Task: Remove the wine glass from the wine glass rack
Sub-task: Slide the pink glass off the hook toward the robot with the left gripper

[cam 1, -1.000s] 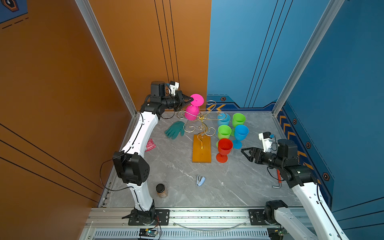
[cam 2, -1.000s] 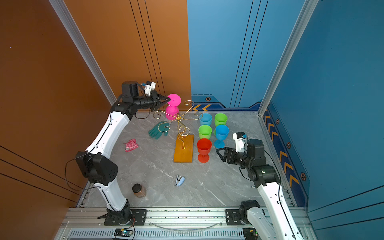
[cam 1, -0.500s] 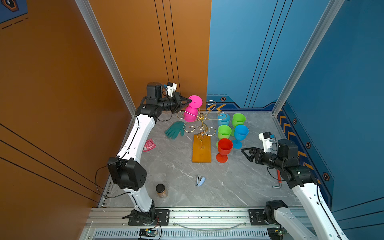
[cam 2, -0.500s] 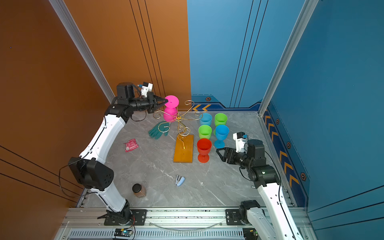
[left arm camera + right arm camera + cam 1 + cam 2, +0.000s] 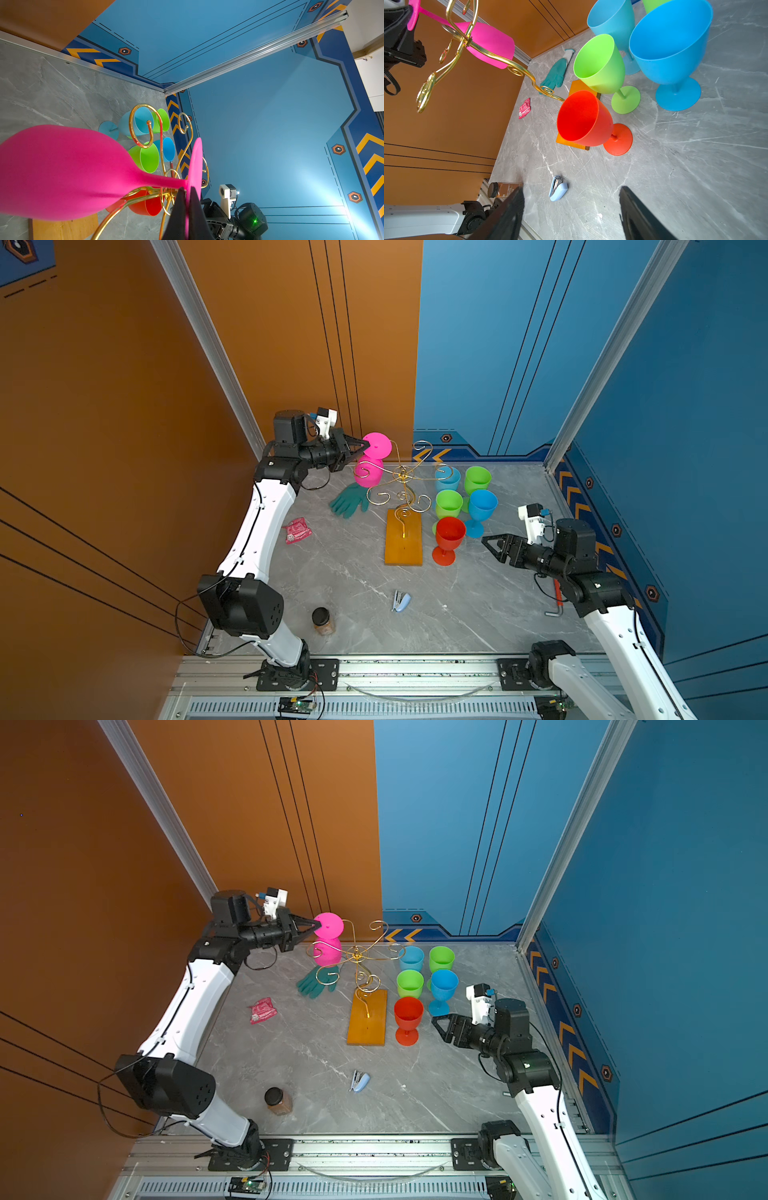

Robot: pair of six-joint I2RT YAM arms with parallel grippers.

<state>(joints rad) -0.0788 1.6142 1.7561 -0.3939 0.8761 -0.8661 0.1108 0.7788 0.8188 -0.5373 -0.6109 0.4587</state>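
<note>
Left arm: the elbow sits lower and nearer the front rail than a second ago, and the wrist has drawn back slightly toward the orange wall.
Left pincer: clenched on the round foot of the wine glass, as before.
Wine glass: pink and upside down, with the foot up and the bowl hanging. It has shifted a little away from the central post of the wine glass rack and is at the rack's outer left spiral. Whether the stem is still inside the curl I cannot tell.
Right pincer: unchanged, released wide and empty, well above the tabletop beside the red glass.
Rack base: flat on the tabletop, unmoved.
Tabletop: a grey marbled slab. The red glass and the other glasses, green and blue, stand upright to the right of the rack. A teal glove, pink packet, pale blue stapler and brown jar also lie on it.
Room: orange panels at left and rear left, a blue wall at rear right and right, with chevron trim along its foot.
</note>
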